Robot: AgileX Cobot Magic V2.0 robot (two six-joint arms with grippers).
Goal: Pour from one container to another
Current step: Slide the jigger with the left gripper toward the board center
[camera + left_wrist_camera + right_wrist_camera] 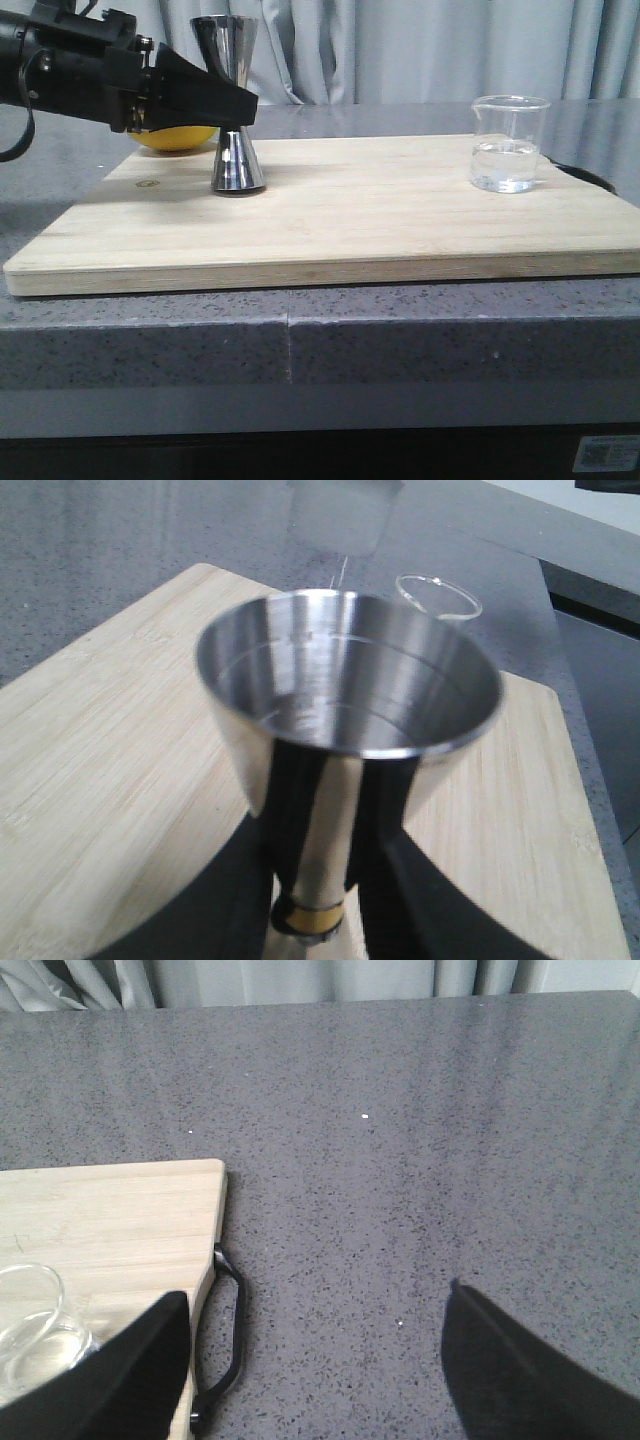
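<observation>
Two vessels stand on the wooden board (330, 215), well apart: the steel jigger (233, 105) toward nine o'clock in the front view and the glass beaker (508, 143) toward three o'clock, with clear liquid in its bottom. The left hand (235, 105) is closed around the narrow waist of the jigger, just above the gold band (312, 917); its base seems to rest on the board. The right hand (315, 1360) is wide open and holds nothing, over the grey bench (400, 1160) beside the board, with the beaker near its one finger.

I judge two risks. The polished waist is slippery, so the jigger may tilt or slide in the grip when it is lifted. The beaker is thin glass, so an off-centre grasp may knock it over and spill.
</observation>
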